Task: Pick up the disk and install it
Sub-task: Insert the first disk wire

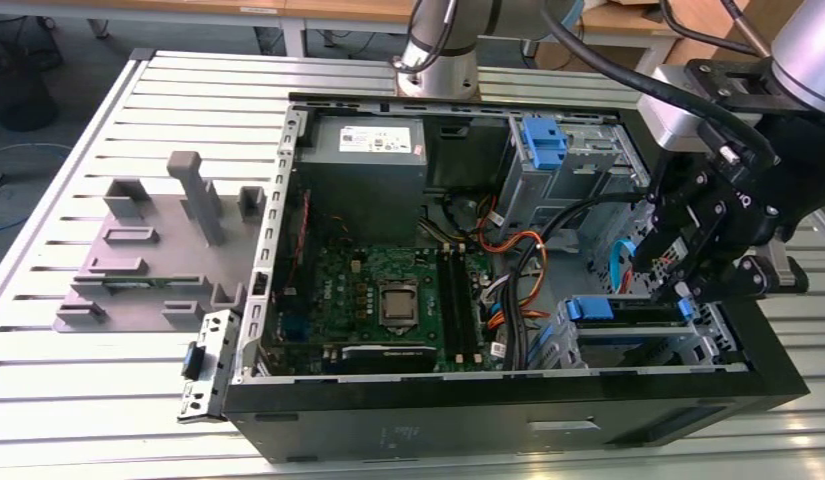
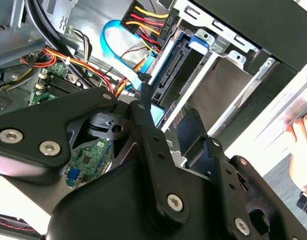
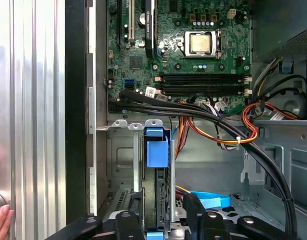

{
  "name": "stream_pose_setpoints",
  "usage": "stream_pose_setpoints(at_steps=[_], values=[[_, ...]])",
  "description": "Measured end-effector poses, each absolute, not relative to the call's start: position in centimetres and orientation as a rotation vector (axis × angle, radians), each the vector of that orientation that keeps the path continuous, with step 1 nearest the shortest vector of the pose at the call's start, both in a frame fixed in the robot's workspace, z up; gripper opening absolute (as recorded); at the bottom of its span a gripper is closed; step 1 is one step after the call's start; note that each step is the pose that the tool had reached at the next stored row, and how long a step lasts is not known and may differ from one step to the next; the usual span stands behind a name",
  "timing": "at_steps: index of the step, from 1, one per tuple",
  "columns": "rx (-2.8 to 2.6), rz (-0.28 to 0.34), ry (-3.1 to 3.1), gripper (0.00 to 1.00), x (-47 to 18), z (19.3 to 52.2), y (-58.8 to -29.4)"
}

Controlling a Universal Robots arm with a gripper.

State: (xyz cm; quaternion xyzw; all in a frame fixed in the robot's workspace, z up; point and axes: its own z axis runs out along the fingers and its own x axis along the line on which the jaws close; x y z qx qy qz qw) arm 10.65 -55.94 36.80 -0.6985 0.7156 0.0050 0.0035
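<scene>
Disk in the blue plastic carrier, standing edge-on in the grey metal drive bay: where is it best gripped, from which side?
Grip the disk across its thin edge, near the blue carrier end, coming from the case's open side. The grey metal drive bay walls cover its broad faces, so probably only that edge is reachable.

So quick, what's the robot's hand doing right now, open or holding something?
Robot hand: positioned around the disk, which stands on edge; whether it is closed on the disk or open cannot be told.
</scene>
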Motion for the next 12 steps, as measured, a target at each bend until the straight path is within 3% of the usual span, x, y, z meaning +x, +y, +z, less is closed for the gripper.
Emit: stream_pose_setpoints(at_steps=[12], values=[[-2.189,0.015,2.243,0.48,10.77,36.53,-55.34]])
